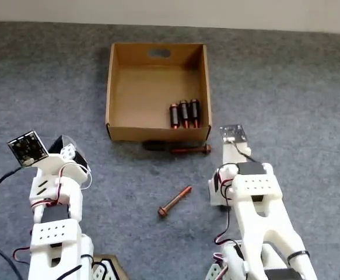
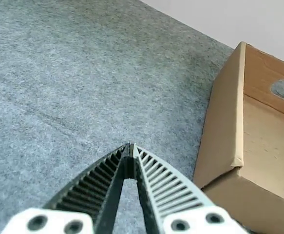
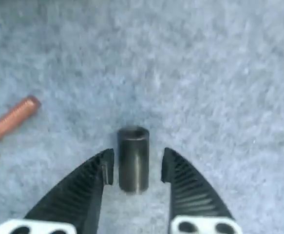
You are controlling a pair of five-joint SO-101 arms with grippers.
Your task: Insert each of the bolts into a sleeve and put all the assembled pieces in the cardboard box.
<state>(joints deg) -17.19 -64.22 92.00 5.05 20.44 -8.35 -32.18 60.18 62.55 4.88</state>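
A black sleeve (image 3: 133,141) lies on the grey carpet between the fingers of my right gripper (image 3: 136,160), which is open with a small gap on each side of the sleeve. Beside it lies a loose copper bolt (image 1: 175,201), whose threaded end (image 3: 12,122) shows in the right wrist view. The cardboard box (image 1: 116,93) holds three assembled pieces (image 1: 184,114) in its near right corner. Just outside the box's front wall lie another dark sleeve (image 1: 155,146) and a copper bolt (image 1: 191,149), end to end; I cannot tell if they are joined. My left gripper (image 2: 131,150) is shut and empty, above the carpet to the left of the box.
The box's left wall and corner (image 2: 229,122) stand close to the left gripper. Open carpet spreads around both arms. A small cardboard piece (image 1: 108,262) lies at the front edge near the left arm's base.
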